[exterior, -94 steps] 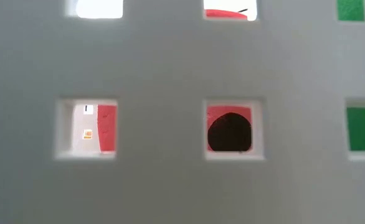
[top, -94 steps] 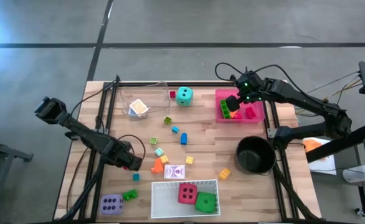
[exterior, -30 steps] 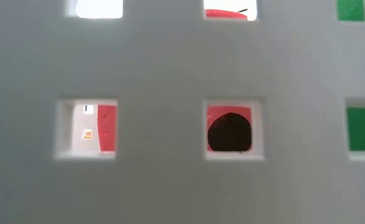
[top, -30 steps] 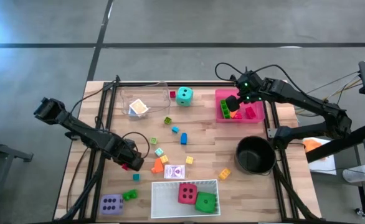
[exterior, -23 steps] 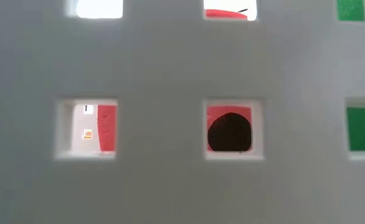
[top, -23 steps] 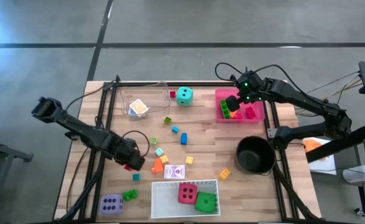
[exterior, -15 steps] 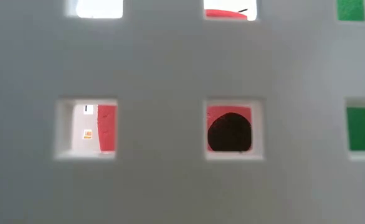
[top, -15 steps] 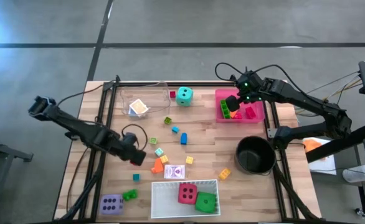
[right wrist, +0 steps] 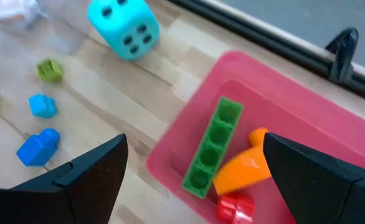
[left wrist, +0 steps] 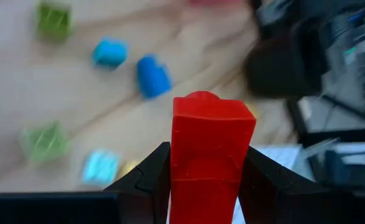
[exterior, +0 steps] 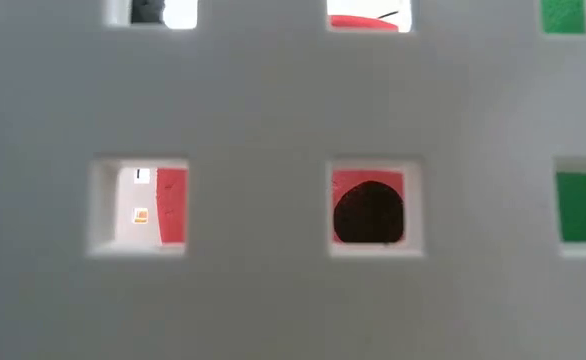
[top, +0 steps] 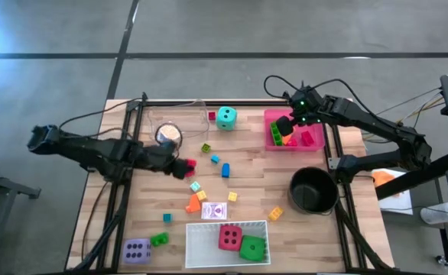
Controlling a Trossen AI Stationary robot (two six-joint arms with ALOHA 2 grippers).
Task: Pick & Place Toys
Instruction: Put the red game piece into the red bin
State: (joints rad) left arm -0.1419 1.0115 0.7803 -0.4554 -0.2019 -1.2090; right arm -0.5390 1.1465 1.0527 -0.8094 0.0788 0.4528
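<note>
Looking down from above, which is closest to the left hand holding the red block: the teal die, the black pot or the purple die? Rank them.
From the left hand with its red block, in the high view:
1. Teal die, near the table's far edge.
2. Purple die, at the near left corner.
3. Black pot, on the right side.

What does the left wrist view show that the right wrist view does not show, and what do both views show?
Only the left wrist view shows the left gripper shut on a red block, held above the table.

Only the right wrist view shows the pink tray with a long green block, an orange piece and a small red block inside, the teal die beside the tray, and the open right gripper above the tray.

Both show the two blue blocks and a green block on the wooden table.
</note>
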